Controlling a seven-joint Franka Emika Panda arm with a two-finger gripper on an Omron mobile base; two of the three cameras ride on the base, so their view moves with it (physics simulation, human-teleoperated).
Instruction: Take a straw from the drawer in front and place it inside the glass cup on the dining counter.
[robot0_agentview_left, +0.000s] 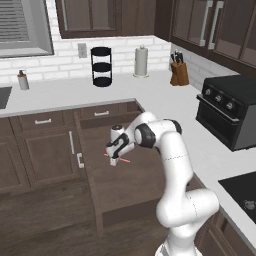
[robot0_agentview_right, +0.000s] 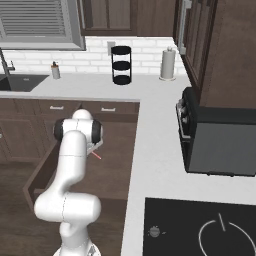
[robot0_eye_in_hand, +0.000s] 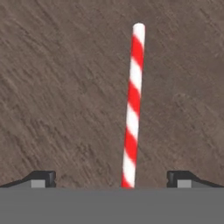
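Currently, your hand (robot0_eye_in_hand: 111, 183) hangs low over the open drawer (robot0_agentview_left: 125, 192), fingers spread wide and holding nothing. Straw (robot0_eye_in_hand: 133, 105): lies flat on the drawer floor directly beneath the hand, midway between the fingertips, long axis running away from the hand, across the line the fingers close along. Nothing else appears to lie beside it. Nearby: paper towel roll (robot0_agentview_left: 141, 61), knife block (robot0_agentview_left: 179, 70) and black tiered rack (robot0_agentview_left: 101, 66) on the countertop (robot0_agentview_left: 165, 100), well apart.

The white arm rises from its base, bends sharply at the elbow and reaches forward and down, wrist folded so the hand points straight below. The pincer (robot0_agentview_left: 114, 161) hangs low with its jaws spread wide, both dark fingertips (robot0_eye_in_hand: 43, 178) standing far apart, gripping nothing between them.
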